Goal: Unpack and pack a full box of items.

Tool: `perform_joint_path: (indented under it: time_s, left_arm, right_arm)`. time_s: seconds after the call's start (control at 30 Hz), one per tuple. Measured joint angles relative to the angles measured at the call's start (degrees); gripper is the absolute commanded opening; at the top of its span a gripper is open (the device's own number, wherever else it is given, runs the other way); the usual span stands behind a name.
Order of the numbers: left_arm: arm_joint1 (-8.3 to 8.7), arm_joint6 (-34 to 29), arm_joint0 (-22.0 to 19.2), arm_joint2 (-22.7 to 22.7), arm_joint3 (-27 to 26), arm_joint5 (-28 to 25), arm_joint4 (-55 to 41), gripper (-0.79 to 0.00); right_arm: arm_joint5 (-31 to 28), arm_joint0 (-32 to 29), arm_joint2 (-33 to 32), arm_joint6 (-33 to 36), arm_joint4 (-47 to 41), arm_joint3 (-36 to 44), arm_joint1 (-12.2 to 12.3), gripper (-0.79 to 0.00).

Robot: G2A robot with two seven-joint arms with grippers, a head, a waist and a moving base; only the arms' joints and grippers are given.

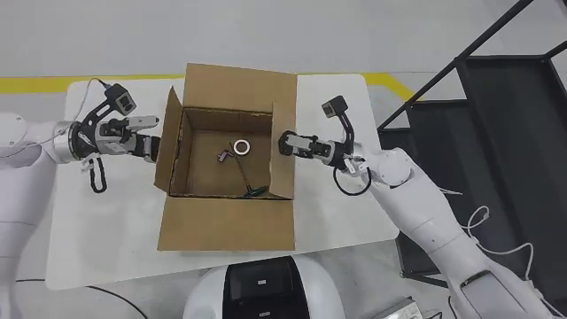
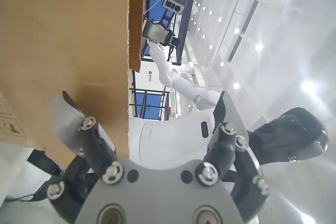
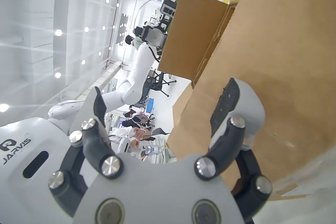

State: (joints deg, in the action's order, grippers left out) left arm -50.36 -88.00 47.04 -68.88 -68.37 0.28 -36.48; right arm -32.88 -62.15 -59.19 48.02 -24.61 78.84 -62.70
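Observation:
An open cardboard box (image 1: 226, 221) stands in the middle of the white table, its front and back flaps folded outward, the left one standing up and the right one leaning in over the opening. On its floor lie a white ring (image 1: 241, 148), a small dark item (image 1: 221, 154) and a dark cable-like piece (image 1: 252, 190). My left gripper (image 1: 151, 146) is open at the box's left flap. In the left wrist view the flap (image 2: 65, 25) has its edge between the spread fingers of that gripper (image 2: 143, 107). My right gripper (image 1: 288, 144) is open at the box's right wall, and in the right wrist view the cardboard (image 3: 275, 51) lies against one finger (image 3: 228, 101).
Bare table (image 1: 337, 213) shows to the right of the box and on the left. A black metal rack (image 1: 478, 124) stands just past the table's right edge. A yellow floor line (image 1: 394, 80) runs behind the table.

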Motion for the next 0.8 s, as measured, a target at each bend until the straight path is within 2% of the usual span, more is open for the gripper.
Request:
perform_joint_path:
  time_s: [0.33,0.8]
  left_arm:
    - [-0.05,0.0,-3.1,7.2,-1.8,0.3,0.4,0.0]
    - [-2.68,0.0,-9.8,19.7,7.0,2.6,2.2,0.0]
  right_arm:
    - [1.4,3.8,4.3,-2.0,6.4,-4.2,-1.6,0.0]
    - [3.0,5.5,7.1,-3.0,13.3,-6.0,-2.8,0.0]
